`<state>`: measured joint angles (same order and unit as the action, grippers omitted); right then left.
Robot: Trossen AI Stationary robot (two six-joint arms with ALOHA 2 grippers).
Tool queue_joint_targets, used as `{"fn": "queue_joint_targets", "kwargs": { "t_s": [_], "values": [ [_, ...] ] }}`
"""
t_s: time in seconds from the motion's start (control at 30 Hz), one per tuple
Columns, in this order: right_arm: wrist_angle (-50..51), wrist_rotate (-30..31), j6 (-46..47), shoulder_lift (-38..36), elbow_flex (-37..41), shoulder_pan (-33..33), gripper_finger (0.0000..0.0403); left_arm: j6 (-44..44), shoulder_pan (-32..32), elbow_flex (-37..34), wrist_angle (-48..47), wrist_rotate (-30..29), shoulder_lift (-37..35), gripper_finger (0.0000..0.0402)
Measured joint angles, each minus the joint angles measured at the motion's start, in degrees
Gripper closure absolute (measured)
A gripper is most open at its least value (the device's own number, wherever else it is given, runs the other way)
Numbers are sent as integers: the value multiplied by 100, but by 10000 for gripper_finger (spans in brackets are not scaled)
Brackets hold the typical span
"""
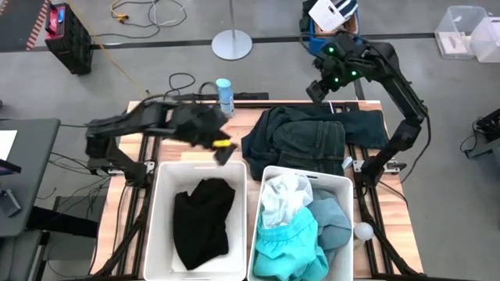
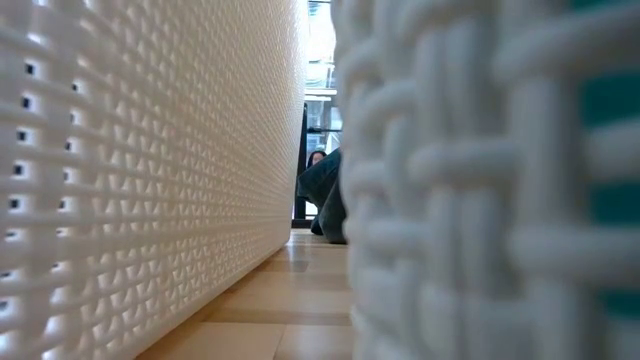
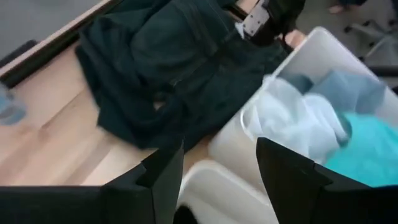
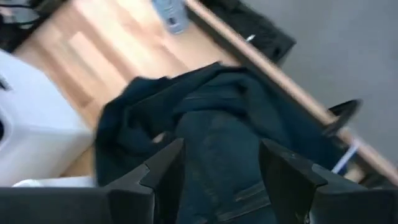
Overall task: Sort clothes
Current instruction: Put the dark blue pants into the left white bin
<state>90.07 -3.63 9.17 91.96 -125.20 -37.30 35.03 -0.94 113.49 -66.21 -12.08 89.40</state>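
Observation:
A dark green garment lies crumpled on the table's far half, behind the bins. It also shows in the left wrist view, the right wrist view and the low view. A black garment lies in the left white bin. White, turquoise and pale grey-blue garments lie in the right white bin. My left gripper is open and empty over the left bin's far rim. My right gripper is open and empty above the dark garment's far edge.
A slim blue bottle stands at the table's far edge, left of the dark garment. Bare wood shows between the bottle and the bins. A small white ball lies right of the right bin. The two bins fill the near half.

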Motion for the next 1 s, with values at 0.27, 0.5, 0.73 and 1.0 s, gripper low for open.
{"fn": "queue_joint_targets", "kwargs": {
  "t_s": [0.27, 0.5, 0.73, 1.0],
  "values": [
    [-458, -151, 571, -204, 309, 655, 186, -383, 1382, -2, 1131, 1534, 1064, 203],
    [-1488, 619, 1085, -772, 362, 1967, 186, 65, 2272, -2, 1579, 2184, 1776, 203],
    [-1598, 1578, 1705, -1046, 363, 3363, 186, 449, 2735, -2, 1597, 2803, 2370, 203],
    [-1638, 2577, 2177, -921, 365, 4533, 186, 533, 2808, 2, 1526, 3158, 2794, 202]
  ]
}}
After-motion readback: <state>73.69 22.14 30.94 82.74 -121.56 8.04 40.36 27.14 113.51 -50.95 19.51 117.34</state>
